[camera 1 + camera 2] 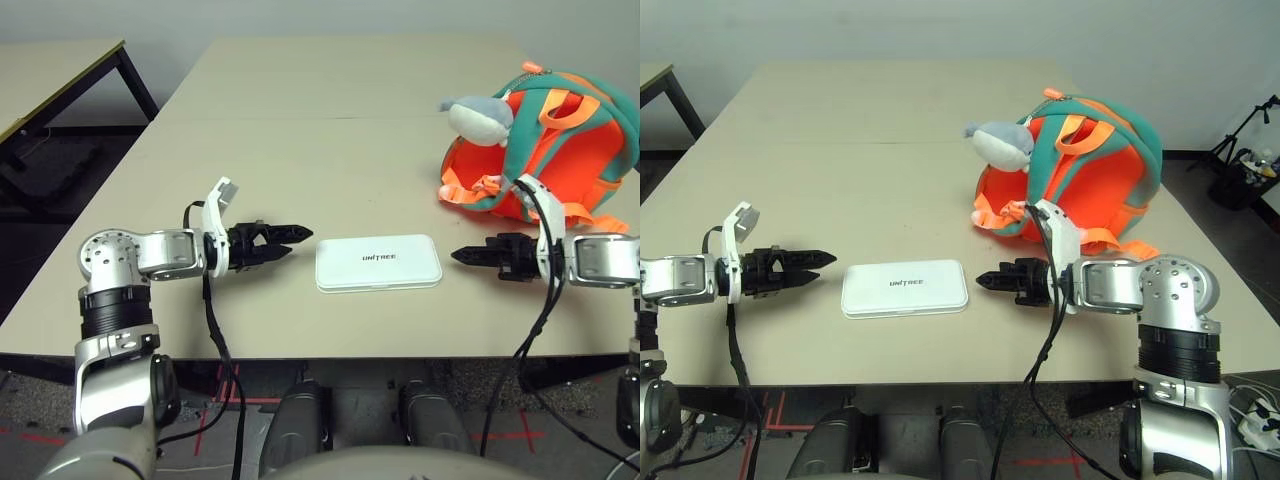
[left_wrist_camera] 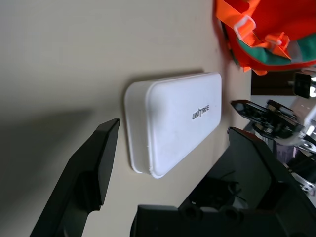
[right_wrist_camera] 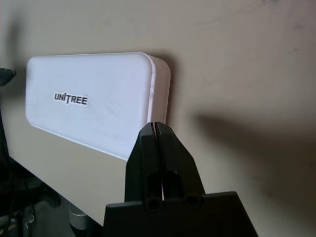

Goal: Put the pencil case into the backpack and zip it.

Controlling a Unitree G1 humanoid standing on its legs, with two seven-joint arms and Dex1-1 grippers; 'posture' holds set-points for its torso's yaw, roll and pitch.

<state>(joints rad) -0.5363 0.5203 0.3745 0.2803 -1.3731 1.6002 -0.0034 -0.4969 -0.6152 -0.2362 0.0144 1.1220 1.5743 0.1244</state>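
Note:
The white pencil case [image 1: 378, 262] with dark UNITREE lettering lies flat near the table's front edge, between my two grippers. My left gripper [image 1: 297, 242] is just left of the case, pointing at its short end, with its fingers spread wide and nothing between them [image 2: 174, 128]. On the other side, my right gripper [image 1: 456, 256] has its tips just off the case's right end, and its fingers [image 3: 148, 143] are pressed together on nothing. The orange and teal backpack [image 1: 570, 140] stands at the back right, behind my right arm, with a grey-white plush piece [image 1: 480, 115] on its left side.
The beige table [image 1: 300, 120] stretches far back, with a seam across its middle. A second table [image 1: 60, 80] stands off to the far left across a gap. Dark stand equipment [image 1: 1240, 165] sits on the floor beyond the table's right side.

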